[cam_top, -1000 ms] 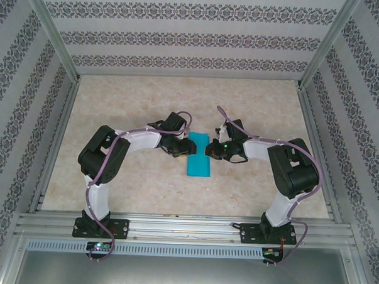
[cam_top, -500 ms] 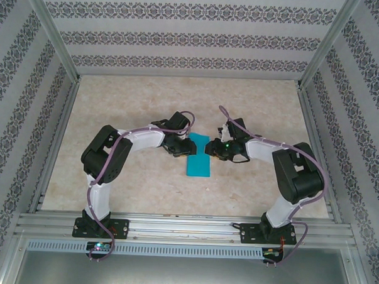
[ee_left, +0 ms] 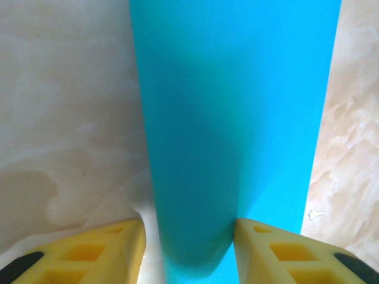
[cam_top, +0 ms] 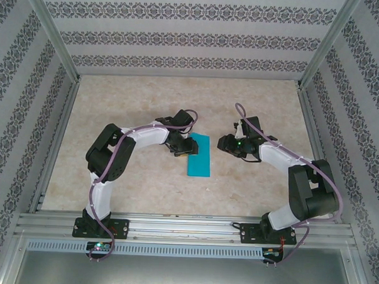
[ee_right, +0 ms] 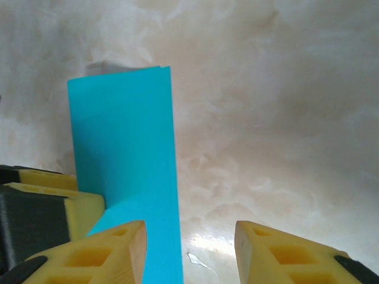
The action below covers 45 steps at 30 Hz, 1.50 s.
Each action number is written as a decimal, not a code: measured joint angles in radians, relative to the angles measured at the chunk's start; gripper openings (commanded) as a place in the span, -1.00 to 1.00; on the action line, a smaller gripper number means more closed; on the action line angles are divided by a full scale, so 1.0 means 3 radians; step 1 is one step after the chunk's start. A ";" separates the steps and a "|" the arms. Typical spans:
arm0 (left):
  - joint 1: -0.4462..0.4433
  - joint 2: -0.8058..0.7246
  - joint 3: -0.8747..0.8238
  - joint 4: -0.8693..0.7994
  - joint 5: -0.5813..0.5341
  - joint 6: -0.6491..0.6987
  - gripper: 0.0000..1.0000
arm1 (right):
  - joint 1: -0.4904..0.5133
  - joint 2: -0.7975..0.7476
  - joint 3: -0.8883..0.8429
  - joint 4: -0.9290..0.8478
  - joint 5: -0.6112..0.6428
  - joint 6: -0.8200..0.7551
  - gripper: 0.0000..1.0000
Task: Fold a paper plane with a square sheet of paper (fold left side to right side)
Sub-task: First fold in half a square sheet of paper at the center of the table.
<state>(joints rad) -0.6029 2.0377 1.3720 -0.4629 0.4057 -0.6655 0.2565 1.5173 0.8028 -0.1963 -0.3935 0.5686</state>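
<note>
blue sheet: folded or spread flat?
Folded: the square sheet of paper is a narrow strip; left wrist view shows a bowed upper layer.

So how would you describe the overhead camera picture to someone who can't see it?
A turquoise-blue sheet of paper, folded into a narrow strip, lies near the middle of a marbled table. The left gripper reaches in to the strip's left edge, while the right gripper is clear of the paper, off to its right.
</note>
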 measured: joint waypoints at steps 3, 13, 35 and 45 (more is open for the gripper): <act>0.0000 0.0025 0.0041 -0.0046 -0.0001 0.0000 -0.07 | -0.0020 -0.0006 -0.0037 -0.0029 0.0015 0.0000 -0.11; -0.0027 0.0104 0.0201 -0.0239 -0.0060 0.0013 -0.05 | -0.0028 -0.0045 -0.0051 -0.0047 0.0029 -0.0001 -0.11; -0.0046 0.0210 0.0392 -0.0454 -0.0098 0.0043 -0.01 | -0.0043 -0.0043 -0.0051 -0.0048 0.0028 -0.0004 -0.11; -0.0057 0.0242 0.0449 -0.0526 -0.0112 0.0094 0.00 | -0.0043 -0.0031 -0.0051 -0.0048 0.0027 -0.0014 -0.11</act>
<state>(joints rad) -0.6201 2.1101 1.5066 -0.6209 0.3721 -0.6373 0.2436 1.5082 0.7876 -0.2108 -0.3855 0.5644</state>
